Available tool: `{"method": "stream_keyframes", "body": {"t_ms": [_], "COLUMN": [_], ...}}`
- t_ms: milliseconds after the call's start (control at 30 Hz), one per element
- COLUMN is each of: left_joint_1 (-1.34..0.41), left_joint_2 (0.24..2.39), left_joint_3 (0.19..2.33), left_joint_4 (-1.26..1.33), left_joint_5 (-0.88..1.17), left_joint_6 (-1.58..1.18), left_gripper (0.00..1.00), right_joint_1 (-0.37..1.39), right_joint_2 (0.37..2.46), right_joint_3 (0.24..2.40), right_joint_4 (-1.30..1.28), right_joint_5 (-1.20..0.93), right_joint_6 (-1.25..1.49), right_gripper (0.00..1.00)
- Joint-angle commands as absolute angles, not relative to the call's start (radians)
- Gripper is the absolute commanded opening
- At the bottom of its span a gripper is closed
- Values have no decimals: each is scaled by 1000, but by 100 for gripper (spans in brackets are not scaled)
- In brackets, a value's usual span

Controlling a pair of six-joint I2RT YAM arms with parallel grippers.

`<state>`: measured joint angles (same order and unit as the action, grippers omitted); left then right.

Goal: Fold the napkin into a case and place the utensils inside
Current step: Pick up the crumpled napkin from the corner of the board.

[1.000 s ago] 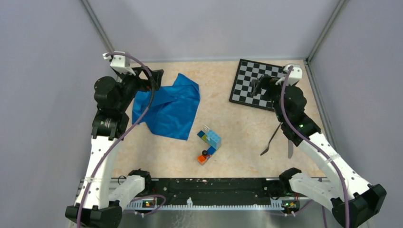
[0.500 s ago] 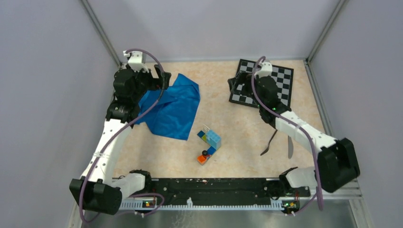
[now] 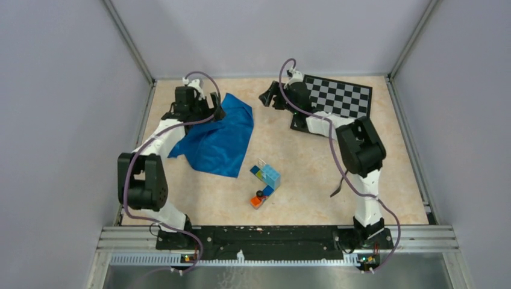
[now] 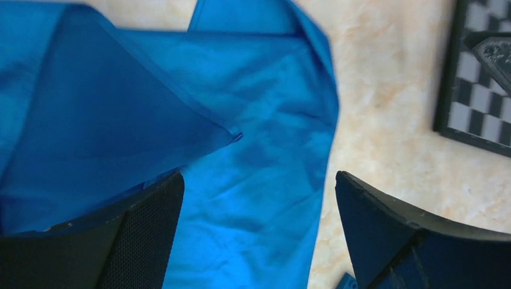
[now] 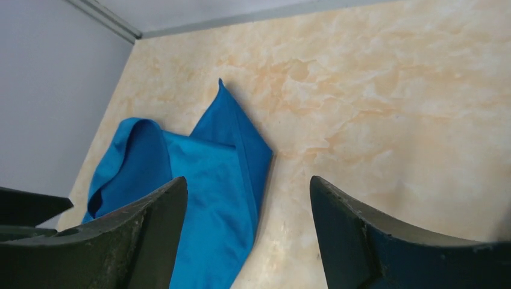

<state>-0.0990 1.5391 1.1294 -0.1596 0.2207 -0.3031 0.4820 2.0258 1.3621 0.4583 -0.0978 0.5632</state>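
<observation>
The napkin (image 3: 217,138) lies rumpled on the bench (image 3: 301,156), left of centre in the overhead view. One corner flap is doubled over its upper left part and a peak is raised at its top edge. A little of the fork (image 3: 334,191) is seen at the lower right; the knife cannot be made out.

The left fingers (image 4: 138,241) are spread wide well above the cloth, with the flap's tip lying between them and nothing gripped. They do not touch it. The right fingers (image 5: 361,235) are likewise held well apart and empty. They are pointed at the peaked corner from the upper middle of the bench, beside the chessboard (image 3: 343,96).

The step is judged to be flattening the sheet before any fold is made. It is best done if only the flap's top layer is pinched near its tip, the peaked corner is taken by the right fingers, and the cloth is drawn low and outward. Such thin, glossy fabric is likely to slip, so a deep bite is advised. The toy bricks (image 3: 265,180) should be kept clear of.
</observation>
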Motion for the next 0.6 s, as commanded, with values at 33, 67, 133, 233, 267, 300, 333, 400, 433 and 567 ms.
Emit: {"method": "stream_keyframes", "body": {"t_ms": [33, 67, 133, 233, 267, 300, 333, 400, 433, 567], "left_joint_1": [-98, -105, -135, -175, -182, -188, -192, -202, -207, -218], "left_joint_2": [1780, 1832, 1915, 2033, 2063, 2088, 2111, 2136, 2138, 2134], "left_joint_3": [1367, 1436, 1537, 1644, 1674, 1708, 1728, 1740, 1734, 1693], "left_joint_4": [-366, -438, -495, -556, -576, -595, -611, -627, -627, -606], "left_joint_5": [191, 176, 90, 13, -24, -54, -82, -122, -130, -139], "left_joint_6": [-348, -347, -321, -302, -294, -287, -279, -266, -258, -248], "left_gripper": [98, 97, 94, 92, 92, 92, 90, 84, 82, 81], "right_joint_1": [503, 512, 536, 570, 584, 596, 606, 616, 620, 636], "right_joint_2": [2241, 2272, 2321, 2381, 2401, 2423, 2445, 2499, 2519, 2579], "right_joint_3": [1647, 1688, 1764, 1870, 1911, 1952, 1994, 2077, 2116, 2227], "right_joint_4": [349, 315, 246, 144, 92, 41, -8, -94, -128, -231], "right_joint_5": [-255, -258, -251, -237, -211, -176, -147, -115, -114, -65], "right_joint_6": [612, 599, 561, 510, 484, 459, 431, 406, 400, 357], "right_gripper": [72, 72, 72, 71, 71, 71, 71, 70, 68, 62]}}
